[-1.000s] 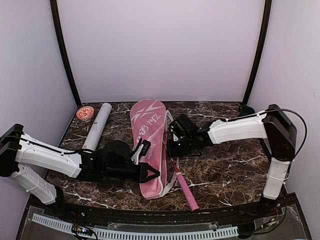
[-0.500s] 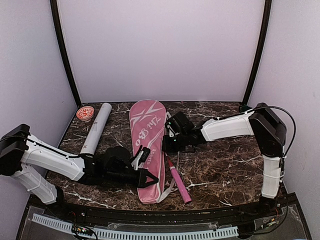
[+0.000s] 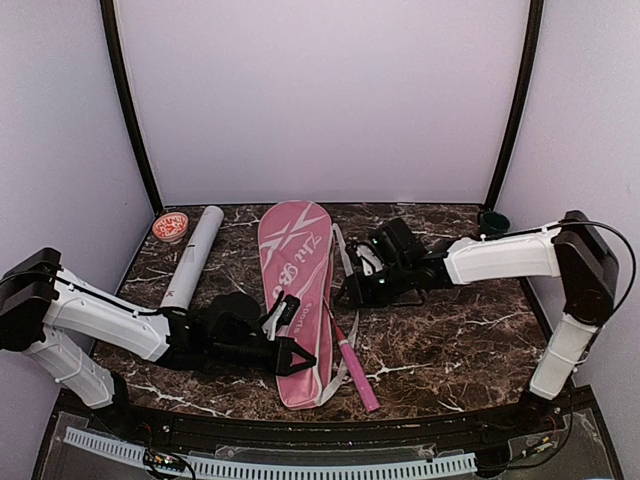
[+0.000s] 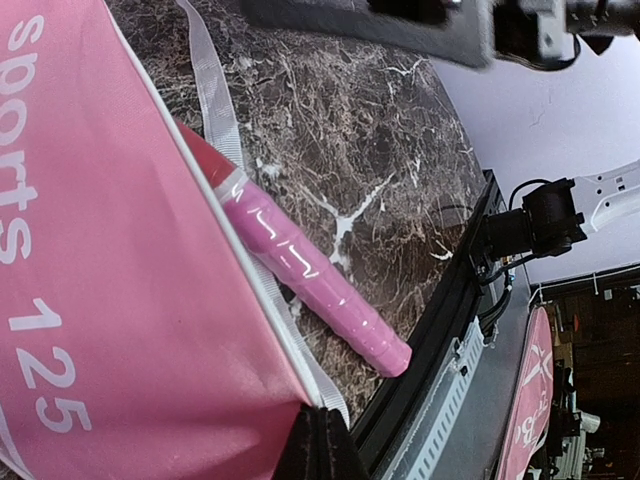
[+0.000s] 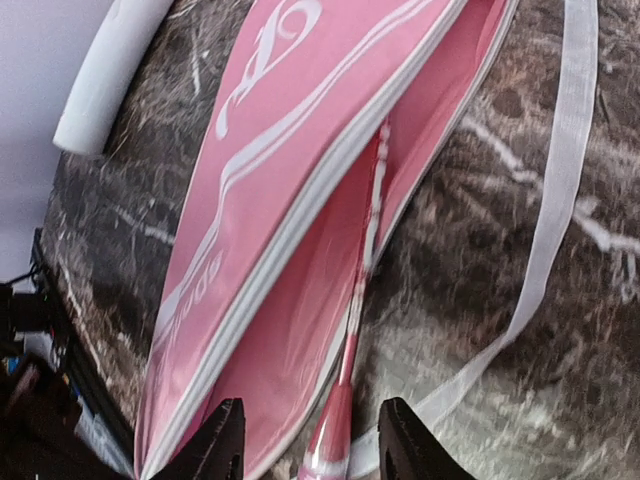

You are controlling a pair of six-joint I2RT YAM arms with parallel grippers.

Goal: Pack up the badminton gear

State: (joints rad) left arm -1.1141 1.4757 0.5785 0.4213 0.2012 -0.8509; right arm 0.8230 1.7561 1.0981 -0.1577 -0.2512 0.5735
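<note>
Pink bag (image 3: 295,290): lies on the surface (image 3: 460,340), long axis far to near, mouth gaping along its right edge; one racket (image 3: 357,372) half inside, pink handle sticking out toward the near edge. Right gripper (image 5: 310,440): farther arm, just right of the opening, fingers apart astride the red shaft without touching it. Left gripper (image 3: 290,352): closed, seemingly pinching the bag's right edge toward its near end; racket head hidden inside, second racket and shuttlecocks not visible
</note>
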